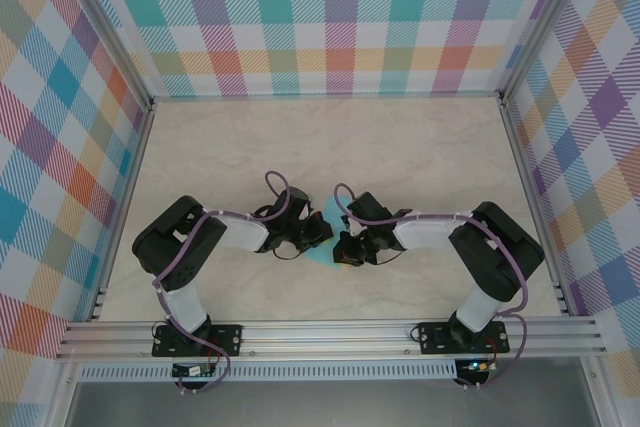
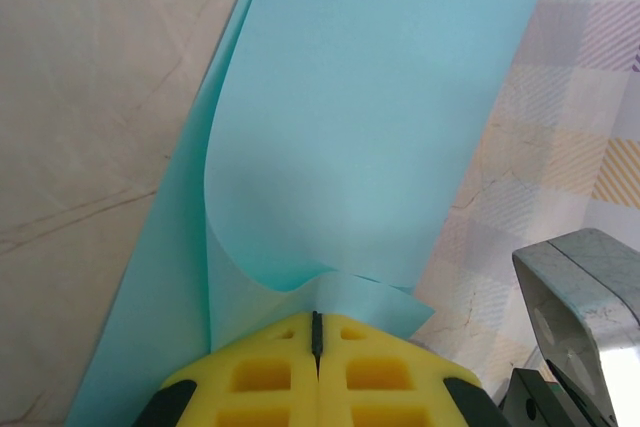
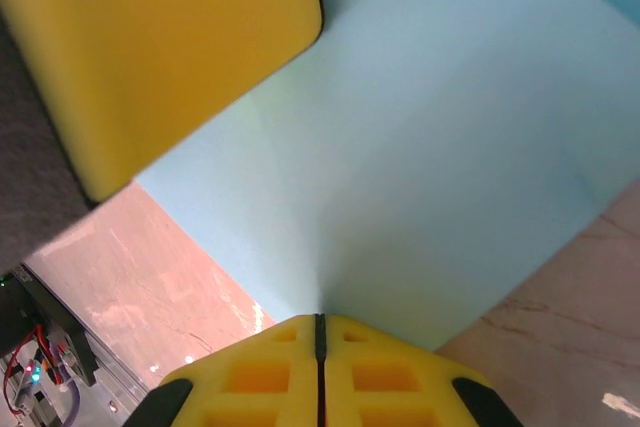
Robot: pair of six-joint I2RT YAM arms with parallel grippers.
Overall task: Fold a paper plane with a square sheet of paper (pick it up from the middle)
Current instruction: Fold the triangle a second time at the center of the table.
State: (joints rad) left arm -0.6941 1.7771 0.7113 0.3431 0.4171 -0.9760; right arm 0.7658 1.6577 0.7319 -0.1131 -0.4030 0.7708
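Paper, thin, teal, smooth, softly curled

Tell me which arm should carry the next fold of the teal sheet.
Right, probably. The left jaws are shut on a curled-up flap of the square sheet of paper, holding it steady; the right jaws, shut on a flatter part, can work the fold.

Soft, even overhead light leaves only faint shadows on the pale table, while up close the yellow pads blur and the square sheet of paper looks washed out.
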